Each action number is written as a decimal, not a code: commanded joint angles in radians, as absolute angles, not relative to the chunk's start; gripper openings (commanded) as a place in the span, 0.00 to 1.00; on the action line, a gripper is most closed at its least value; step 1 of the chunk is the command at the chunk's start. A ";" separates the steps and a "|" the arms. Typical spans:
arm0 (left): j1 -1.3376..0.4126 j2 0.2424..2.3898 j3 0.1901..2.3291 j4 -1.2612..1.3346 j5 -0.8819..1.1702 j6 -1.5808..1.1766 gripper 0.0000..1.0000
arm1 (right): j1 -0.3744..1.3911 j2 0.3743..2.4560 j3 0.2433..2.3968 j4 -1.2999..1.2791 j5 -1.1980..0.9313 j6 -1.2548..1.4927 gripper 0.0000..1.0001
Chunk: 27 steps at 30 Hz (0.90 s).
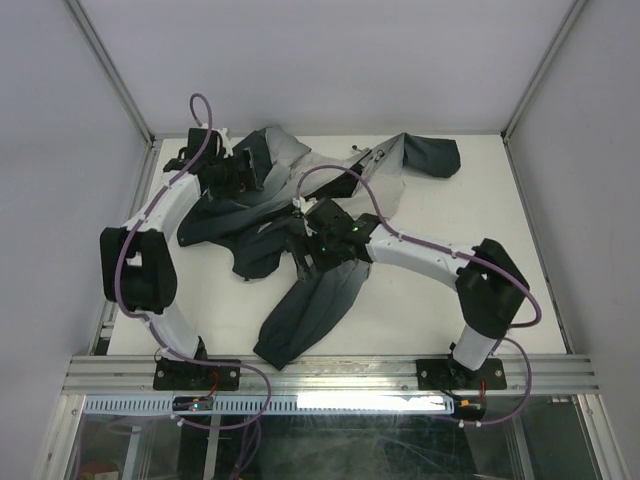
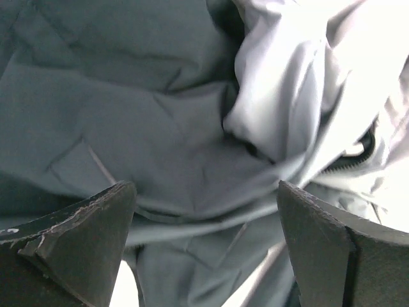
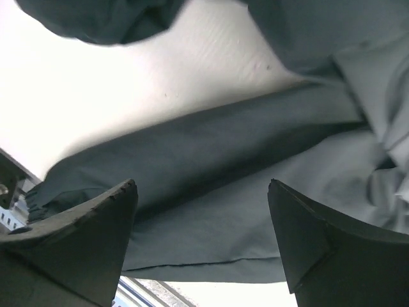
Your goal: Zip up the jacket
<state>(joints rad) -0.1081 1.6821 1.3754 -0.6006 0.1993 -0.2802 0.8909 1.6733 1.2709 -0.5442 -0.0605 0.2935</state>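
You've got jacket (image 1: 310, 300) crumpled at centre of desk (image 1: 450, 290). Your L gripper (image 2: 204, 192): wide open, empty, over jacket's far-left folds. R gripper (image 3: 201, 185): wide open, empty, just above jacket's near sleeve (image 3: 211, 147).

The top camera looked down on the whole bench (image 1: 440, 290) from above the near edge. Both wrist cameras sat close over the jacket (image 1: 312, 300), seen in all views.
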 commanded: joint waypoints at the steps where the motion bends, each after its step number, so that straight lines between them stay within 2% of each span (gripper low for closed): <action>1: -0.089 1.808 1.498 -0.562 0.194 -0.219 0.94 | 0.901 1.751 1.279 -0.572 -0.044 0.385 0.86; 6: -0.068 1.882 1.477 -0.548 0.219 -0.269 0.92 | 0.805 1.772 1.200 -0.602 0.048 0.379 0.86; 13: -0.067 1.835 1.319 -0.495 0.309 -0.334 0.89 | 0.472 1.781 1.182 -0.608 0.123 0.336 0.86; 17: -0.071 1.750 1.203 -0.451 0.407 -0.391 0.88 | 0.258 1.867 1.271 -0.626 0.179 0.314 0.87; 21: -0.108 1.677 1.090 -0.405 0.543 -0.461 0.87 | 0.087 1.986 1.451 -0.658 0.212 0.303 0.87; 24: -0.176 1.624 1.050 -0.379 0.596 -0.505 0.87 | 0.046 2.011 1.559 -0.670 0.213 0.285 0.87; 27: -0.208 1.565 1.036 -0.376 0.600 -0.527 0.88 | 0.062 1.948 1.573 -0.664 0.126 0.254 0.87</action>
